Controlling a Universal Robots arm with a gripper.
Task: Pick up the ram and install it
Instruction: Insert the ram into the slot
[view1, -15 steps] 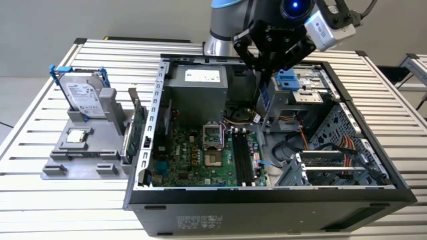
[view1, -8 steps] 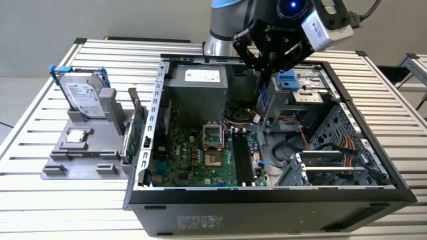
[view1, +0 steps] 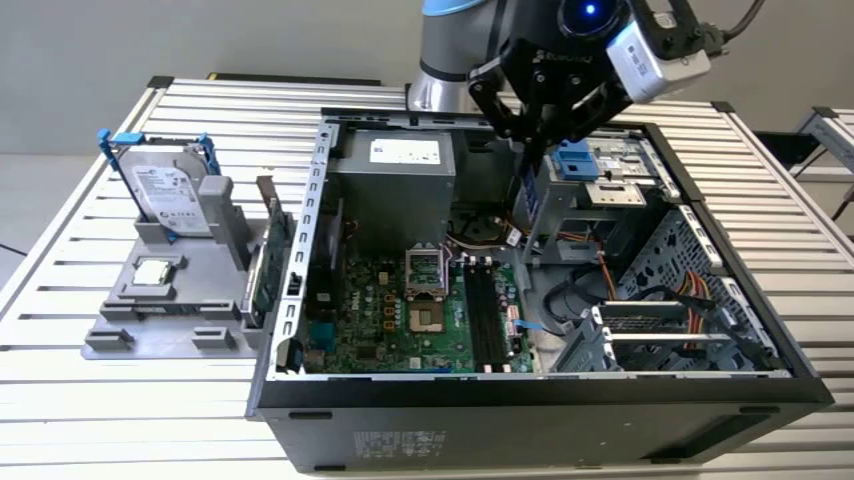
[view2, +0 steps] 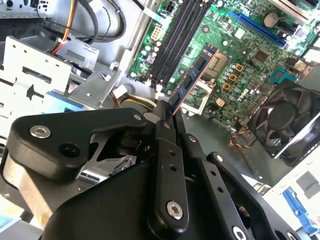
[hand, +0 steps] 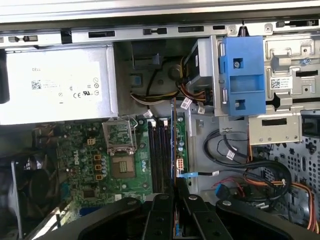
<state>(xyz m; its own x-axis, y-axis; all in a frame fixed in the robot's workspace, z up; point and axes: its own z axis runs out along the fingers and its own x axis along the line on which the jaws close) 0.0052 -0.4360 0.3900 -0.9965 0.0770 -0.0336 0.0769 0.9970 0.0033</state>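
Slatted table (view1: 120, 410) | pincer (view2: 166, 114) clamped on ram (view2: 194, 75) | ram hangs above motherboard (view2: 235, 30) slots

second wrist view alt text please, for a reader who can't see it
The gripper is shut on the ram, a thin stick held over the green motherboard inside an open case. The long black slots run beside the ram, and a black fan sits past the board.
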